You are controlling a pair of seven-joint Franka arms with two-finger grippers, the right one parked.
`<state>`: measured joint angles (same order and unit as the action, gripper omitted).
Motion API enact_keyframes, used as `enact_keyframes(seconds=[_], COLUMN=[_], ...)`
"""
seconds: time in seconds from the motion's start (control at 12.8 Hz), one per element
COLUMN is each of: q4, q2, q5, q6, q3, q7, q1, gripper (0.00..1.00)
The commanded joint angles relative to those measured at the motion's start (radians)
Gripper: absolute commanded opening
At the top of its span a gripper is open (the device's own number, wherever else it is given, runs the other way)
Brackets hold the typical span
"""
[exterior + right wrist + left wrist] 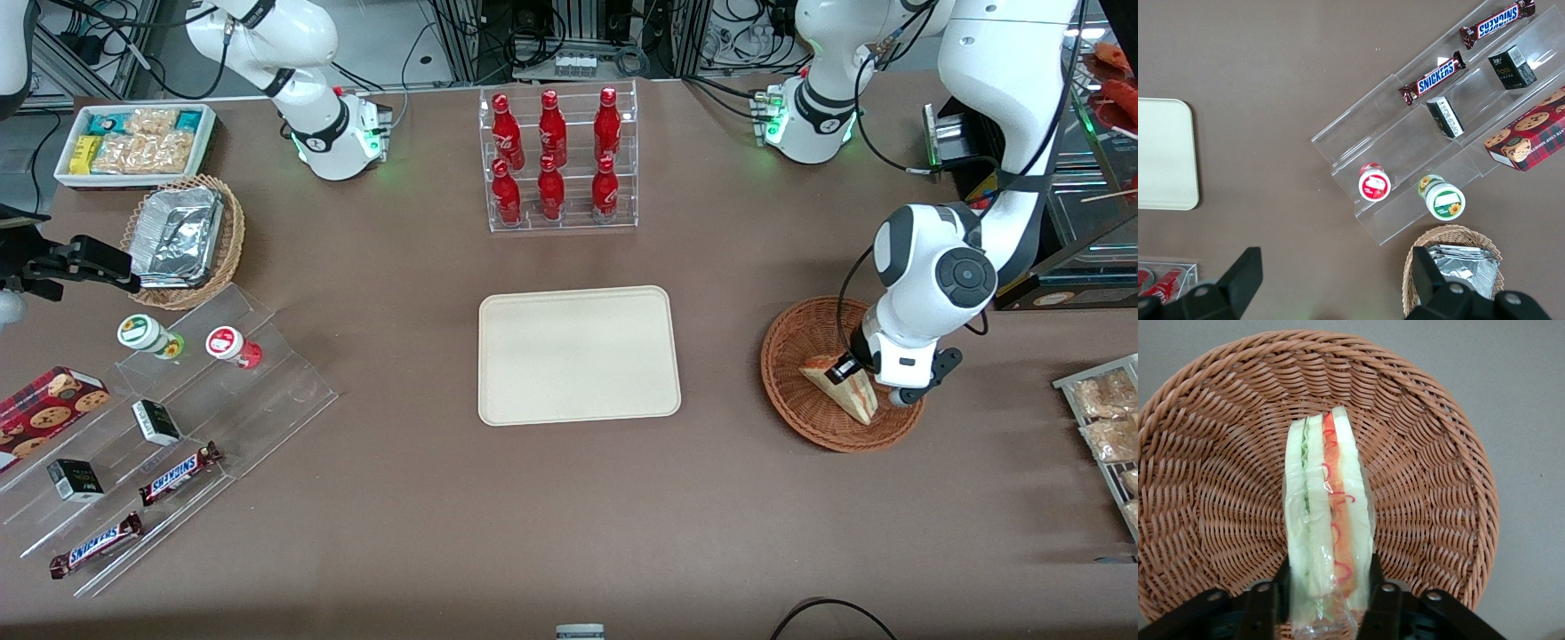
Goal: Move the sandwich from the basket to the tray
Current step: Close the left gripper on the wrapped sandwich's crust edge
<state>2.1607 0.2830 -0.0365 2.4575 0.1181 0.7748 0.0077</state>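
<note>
At the parked arm's end of the counter (569, 533) sit a white tub of snack packets (135, 142) and a tan wicker basket of foil containers (182, 240), and nearer the front camera a clear stepped display (178, 436) with two small jars, little boxes and Snickers bars (180, 473). Midway along stands a clear rack of red cola bottles (556, 160), and nearer the camera than the rack lies the cream tray (578, 354), bare.

Toward the working arm's end is the reddish-brown woven basket (800, 356), and in it the sandwich (843, 387), standing on edge with its cut face up. The claw (1328, 603) is down inside the basket and clenched on the sandwich: the wrist view shows one black finger (1381, 603) pressed against each bread face at the wedge's wide end, with the film wrap bunched between them. The wedge appears to rest on the weave, not yet lifted.

The sandwich looks light and soft. Pale bread (1298, 520) and the orange and green filling (1333, 513) would squash under a hard squeeze, and the clear wrap is likely slick, so it may slide in the grip. Holding across the two flat bread faces, as here, seems the sound choice; pinching the cut edge would push filling out. A gentle squeeze should do. Since the hold is at one end, the free tip may droop or swing, so a slow carry to the tray looks wise.
</note>
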Motion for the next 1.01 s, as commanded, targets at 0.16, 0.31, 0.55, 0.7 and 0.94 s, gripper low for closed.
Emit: enact_keyframes(seconds=[0.16,0.31,0.55,0.7,0.94], q4=[-0.002,-0.025,-0.158,-0.315,-0.478], q2=[-0.028,-0.063,-0.103,-0.094,-0.084], q5=[-0.017,-0.063,-0.074,-0.072,-0.059], q6=[-0.015,-0.096,-0.329,-0.51,-0.676], q3=[-0.001,0.0,0.027,0.078,0.142], q7=[0.008,0.009,0.001,0.006,0.023], q1=[0.001,0.001,-0.005,-0.005,-0.005], gripper=[0.0,0.0,0.0,0.0,0.0])
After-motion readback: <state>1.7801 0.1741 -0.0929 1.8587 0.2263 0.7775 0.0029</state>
